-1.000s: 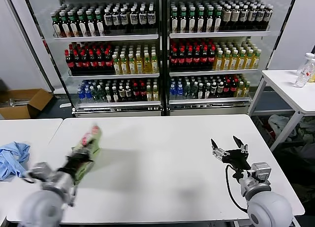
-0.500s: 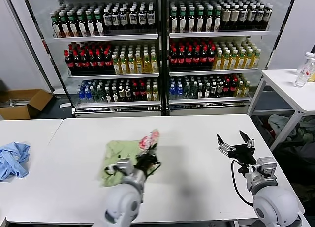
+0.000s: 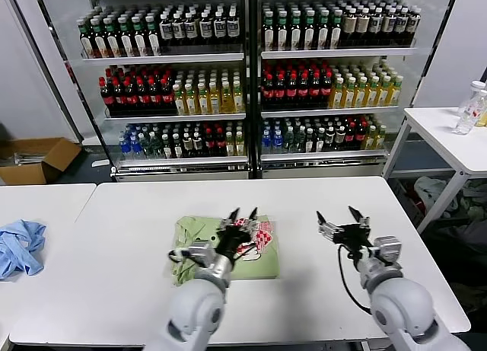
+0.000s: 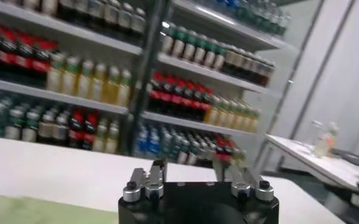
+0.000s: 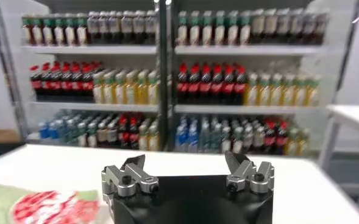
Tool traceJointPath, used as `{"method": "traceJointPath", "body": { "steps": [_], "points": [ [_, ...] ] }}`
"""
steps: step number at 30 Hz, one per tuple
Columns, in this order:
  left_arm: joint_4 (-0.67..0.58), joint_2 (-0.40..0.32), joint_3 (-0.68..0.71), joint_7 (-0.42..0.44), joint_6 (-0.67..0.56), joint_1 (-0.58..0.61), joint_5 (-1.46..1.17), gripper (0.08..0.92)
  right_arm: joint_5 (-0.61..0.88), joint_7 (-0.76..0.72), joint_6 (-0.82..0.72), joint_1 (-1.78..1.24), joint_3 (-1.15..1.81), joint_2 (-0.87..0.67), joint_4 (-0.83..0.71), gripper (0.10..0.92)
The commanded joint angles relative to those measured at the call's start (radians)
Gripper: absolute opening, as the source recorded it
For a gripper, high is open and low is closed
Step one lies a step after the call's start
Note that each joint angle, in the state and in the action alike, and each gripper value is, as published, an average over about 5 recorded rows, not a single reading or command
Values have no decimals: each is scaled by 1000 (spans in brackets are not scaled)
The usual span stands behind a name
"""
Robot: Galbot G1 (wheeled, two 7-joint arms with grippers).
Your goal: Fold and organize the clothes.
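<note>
The clothes, one light green shirt (image 3: 199,253) folded into a flat packet, lie on the white table (image 3: 304,199) with the pink-and-white checked print (image 3: 259,234) facing up at the packet's right end. My left gripper (image 3: 243,214) stands open just over that end, its fingers apart and holding nothing. In the left wrist view the gripper (image 4: 195,170) points across the table, and a strip of the shirt (image 4: 27,211) shows beside it. My right gripper (image 3: 340,220) hovers open to the right of the shirt, apart from it. The right wrist view shows this gripper (image 5: 188,163) empty, with the print (image 5: 51,207) off to one side.
A crumpled light blue cloth (image 3: 19,244) lies on the neighbouring table at the far left. Shelves of bottles (image 3: 243,77) fill the back. A side table (image 3: 449,141) with bottles stands at the right. A cardboard box (image 3: 38,157) sits on the floor at the left.
My left arm swung the shirt from the table's left side to the middle, laid it flat and opened its fingers. My right gripper shifted slightly left and stayed open.
</note>
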Motion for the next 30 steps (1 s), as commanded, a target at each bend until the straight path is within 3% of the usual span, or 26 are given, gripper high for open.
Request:
{"method": "traceJointPath", "body": {
  "steps": [1, 9, 16, 19, 30],
  "points": [
    [-107, 232, -392, 21, -62, 185, -90, 568, 76, 84, -78, 218, -388, 105, -209, 823],
    [-144, 254, -487, 20, -76, 305, -160, 788, 12, 154, -81, 269, -494, 174, -347, 823],
    [-177, 239, -489, 14, -75, 335, -185, 822, 9, 176, -82, 290, -522, 181, -396, 818],
    [-183, 242, -490, 10, -73, 338, -195, 823, 23, 171, -82, 283, -518, 169, -388, 771],
    [-201, 245, -477, 9, -71, 358, -210, 823, -67, 105, -73, 218, -352, 42, -331, 455]
  ]
}}
